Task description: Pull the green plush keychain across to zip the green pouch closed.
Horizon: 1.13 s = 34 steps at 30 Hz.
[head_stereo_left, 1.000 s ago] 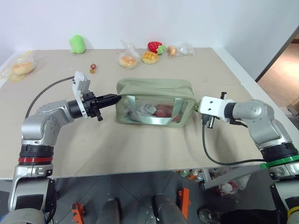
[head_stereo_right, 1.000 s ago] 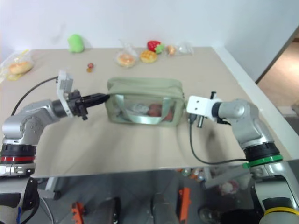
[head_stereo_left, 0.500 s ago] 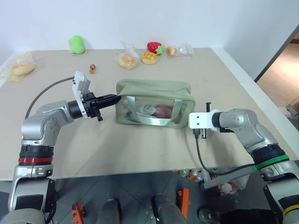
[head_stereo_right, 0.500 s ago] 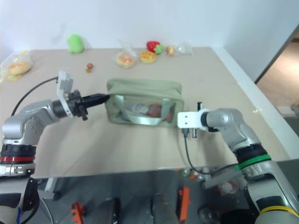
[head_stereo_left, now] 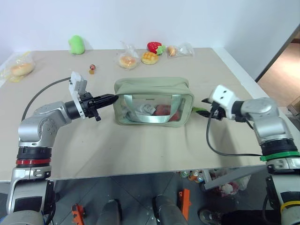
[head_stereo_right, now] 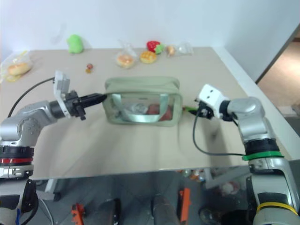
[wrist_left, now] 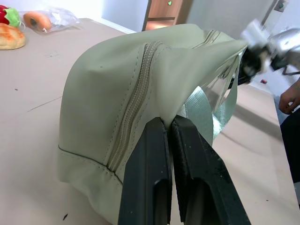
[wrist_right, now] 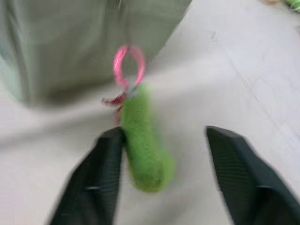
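Observation:
The green pouch [head_stereo_left: 152,89] stands in the middle of the table, its clear window facing me and its top zipper [wrist_left: 136,93] running along it. My left gripper [head_stereo_left: 114,98] is shut on the fabric at the pouch's left end, with both fingers [wrist_left: 150,159] pressed together on a fold. The green plush keychain [wrist_right: 143,145] hangs by a pink cord [wrist_right: 127,65] off the pouch's right end. It shows as a small lime spot [head_stereo_left: 200,110] on the table. My right gripper [wrist_right: 164,133] stands open around the keychain, which is close to one finger.
Along the back of the table lie a loose green plush toy [head_stereo_left: 76,43], bagged bread [head_stereo_left: 127,59], a strawberry plush [head_stereo_left: 155,46] and another bag [head_stereo_left: 18,68] at the far left. The table's right edge [head_stereo_left: 243,79] is close to my right arm. A person's hand [wrist_left: 288,96] is beyond the pouch.
My right gripper has opened, letting go of the keychain, and has swung right and up away from the pouch's front corner. My left gripper has kept its grip in the same place.

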Available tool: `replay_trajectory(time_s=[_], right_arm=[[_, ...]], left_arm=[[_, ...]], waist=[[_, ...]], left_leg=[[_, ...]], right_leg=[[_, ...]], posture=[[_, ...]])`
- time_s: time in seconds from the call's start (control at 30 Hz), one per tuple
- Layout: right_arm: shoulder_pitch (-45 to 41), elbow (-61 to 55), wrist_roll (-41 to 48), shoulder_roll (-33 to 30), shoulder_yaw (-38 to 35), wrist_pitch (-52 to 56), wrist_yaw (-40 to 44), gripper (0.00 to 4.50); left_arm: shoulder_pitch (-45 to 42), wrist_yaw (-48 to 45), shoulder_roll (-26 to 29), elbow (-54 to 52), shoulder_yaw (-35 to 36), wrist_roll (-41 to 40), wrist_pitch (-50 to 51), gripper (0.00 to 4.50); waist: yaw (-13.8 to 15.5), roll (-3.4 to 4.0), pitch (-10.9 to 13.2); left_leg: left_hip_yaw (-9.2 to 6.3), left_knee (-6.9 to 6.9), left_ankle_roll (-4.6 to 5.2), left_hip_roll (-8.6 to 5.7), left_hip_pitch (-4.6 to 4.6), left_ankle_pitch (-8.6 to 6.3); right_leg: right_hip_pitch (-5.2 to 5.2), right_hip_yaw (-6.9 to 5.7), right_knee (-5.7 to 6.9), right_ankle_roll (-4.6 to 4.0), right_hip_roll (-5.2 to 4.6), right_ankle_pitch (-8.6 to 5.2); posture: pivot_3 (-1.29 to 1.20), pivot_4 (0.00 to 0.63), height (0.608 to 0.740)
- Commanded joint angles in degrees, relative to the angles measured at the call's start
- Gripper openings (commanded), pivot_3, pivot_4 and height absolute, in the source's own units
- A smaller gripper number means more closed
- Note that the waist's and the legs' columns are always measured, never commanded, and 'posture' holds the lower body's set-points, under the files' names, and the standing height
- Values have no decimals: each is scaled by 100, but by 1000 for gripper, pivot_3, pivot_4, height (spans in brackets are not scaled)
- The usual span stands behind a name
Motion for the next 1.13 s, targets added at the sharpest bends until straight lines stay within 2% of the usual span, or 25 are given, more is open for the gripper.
replay_trajectory(time_s=[0.03,0.07,0.2,0.27,0.4,0.53,0.67,0.83,1.13], right_arm=[[69,-446,314,-180,-270,360,125,4370],[103,-516,357,-207,-275,408,167,4500],[214,-854,893,-372,-606,862,454,4500],[237,-919,1060,-468,-723,1027,490,4500],[454,-1002,1296,-782,-983,1230,588,4500],[998,-1445,1760,-995,-1495,1628,635,4500],[1546,-2018,2226,-818,-1908,2073,381,4500],[1993,-2560,2514,-446,-1930,2327,-62,4500],[1962,-2608,2555,-224,-1654,2362,-386,4500]], left_arm=[[-12,51,38,-39,27,3,26,696],[-19,58,38,-37,29,5,28,849],[-71,133,43,-94,119,-127,229,2309],[-27,152,89,-252,188,-183,272,2871],[348,133,365,-643,572,-441,446,4319],[1237,326,659,-1050,1133,-550,516,4418],[1913,523,570,-1213,1373,-645,474,4418],[2076,836,247,-1291,1425,-719,254,4418],[1835,981,29,-1205,1330,-956,258,4418]], waist=[[-1,0,0],[-1,0,0],[0,0,1],[0,0,1],[0,0,1],[-10,1,1],[7,0,1],[34,-8,1],[24,-8,2]], left_leg=[[0,0,0,0,0,0],[0,1,0,0,0,0],[1,6,0,0,-4,0],[2,8,0,-1,-10,0],[2,6,-1,0,-15,-1],[5,-4,5,4,-13,-12],[5,-5,8,5,-17,-17],[3,29,5,3,-17,-17],[7,43,5,-3,-15,-15]], right_leg=[[0,0,0,-1,0,0],[-1,0,0,-1,1,-1],[-3,3,0,-3,1,-1],[-6,4,0,-2,0,0],[-13,4,-1,-1,0,-1],[-21,5,0,-3,2,-9],[-24,3,0,-6,3,-18],[-8,5,-2,-8,1,-18],[-9,19,-5,-8,2,-16]], posture=[[0,150,740],[0,150,740],[0,150,740],[0,150,740],[0,150,740],[0,150,740],[0,150,740],[0,150,740],[0,150,740]])
